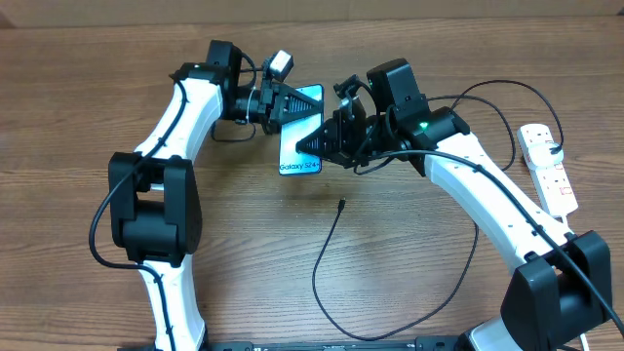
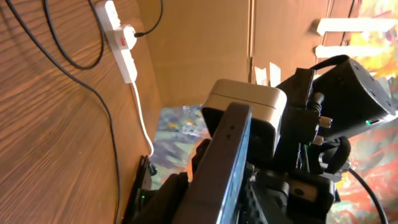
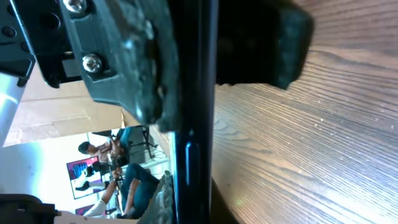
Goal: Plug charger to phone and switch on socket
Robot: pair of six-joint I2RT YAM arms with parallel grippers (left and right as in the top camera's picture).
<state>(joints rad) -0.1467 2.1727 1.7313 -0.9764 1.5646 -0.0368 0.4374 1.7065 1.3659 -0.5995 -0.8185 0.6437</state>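
Note:
The phone (image 1: 300,136), light-blue screen up, is held at the back middle of the table between both grippers. My left gripper (image 1: 290,103) is partly open around its far end. My right gripper (image 1: 319,144) is shut on its right edge. The left wrist view shows the phone edge-on (image 2: 225,155) in the left gripper (image 2: 230,202). The right wrist view shows its dark edge (image 3: 193,162) in the right gripper (image 3: 196,93). The charger tip (image 1: 341,204) lies loose on the table below the phone. Its black cable (image 1: 322,283) loops right to a plug in the socket (image 1: 548,171).
The socket's white cord (image 2: 142,118) trails off the table edge in the left wrist view, where the socket (image 2: 121,43) and black cable (image 2: 93,93) also show. The cable loops across the front right of the wooden table (image 1: 234,253). Cardboard walls stand behind.

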